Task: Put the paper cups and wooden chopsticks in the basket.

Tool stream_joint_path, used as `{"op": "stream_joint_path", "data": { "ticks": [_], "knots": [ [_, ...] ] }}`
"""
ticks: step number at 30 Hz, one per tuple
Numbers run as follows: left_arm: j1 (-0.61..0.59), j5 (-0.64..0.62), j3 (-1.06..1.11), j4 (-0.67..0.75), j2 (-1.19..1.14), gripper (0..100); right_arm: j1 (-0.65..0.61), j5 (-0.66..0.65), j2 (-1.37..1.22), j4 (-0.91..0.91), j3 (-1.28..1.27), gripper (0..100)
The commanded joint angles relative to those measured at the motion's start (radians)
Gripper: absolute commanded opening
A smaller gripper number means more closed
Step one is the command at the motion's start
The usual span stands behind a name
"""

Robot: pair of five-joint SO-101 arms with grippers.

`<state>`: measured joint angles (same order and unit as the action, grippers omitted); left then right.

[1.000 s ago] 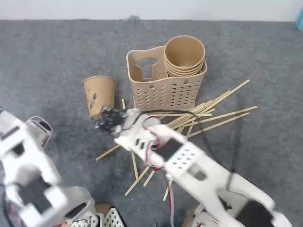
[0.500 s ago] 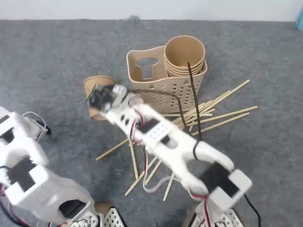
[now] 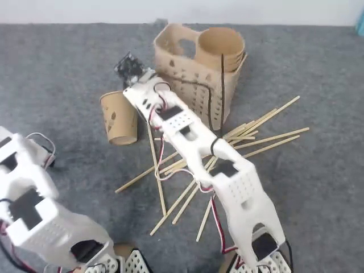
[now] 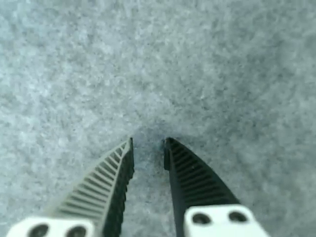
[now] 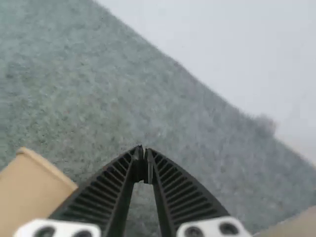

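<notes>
Tilted tan basket (image 3: 169, 54) partly hidden behind right arm (image 3: 187, 136), cups (image 3: 220, 44) stacked inside, chopsticks (image 3: 267, 139) scattered, right claw (image 5: 143, 151) clenched empty, left claw (image 4: 148, 143) slightly parted.

the perforated basket (image 3: 172, 58) is beige, paper cups (image 3: 120, 118) brown, wooden chopsticks (image 3: 267, 139) pale, carpet (image 3: 62, 68) speckled grey.

Likely a robotics lab bench: a grey felt mat (image 3: 62, 62) (covering the tabletop) meets a white wall (image 3: 170, 10) along the frame's top.
</notes>
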<state>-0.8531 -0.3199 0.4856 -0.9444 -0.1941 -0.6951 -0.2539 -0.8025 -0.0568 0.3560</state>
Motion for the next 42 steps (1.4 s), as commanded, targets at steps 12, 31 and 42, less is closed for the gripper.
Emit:
{"op": "stream_joint_path", "data": {
  "ticks": [12, 31, 42],
  "knots": [
    [-0.005, 0.0, -0.03, 0.0, 0.0, 9, -0.025, 0.167, -0.047, -0.529, 0.362, 0.8],
    [-0.003, 0.0, -0.03, 0.0, -0.002, 9, -0.114, 0.176, 0.183, -0.905, 0.362, 0.8],
    [0.006, 0.0, -0.03, 0.0, 0.0, 9, -0.079, 0.339, 0.067, -0.536, 0.345, 0.9]
  ]
}}
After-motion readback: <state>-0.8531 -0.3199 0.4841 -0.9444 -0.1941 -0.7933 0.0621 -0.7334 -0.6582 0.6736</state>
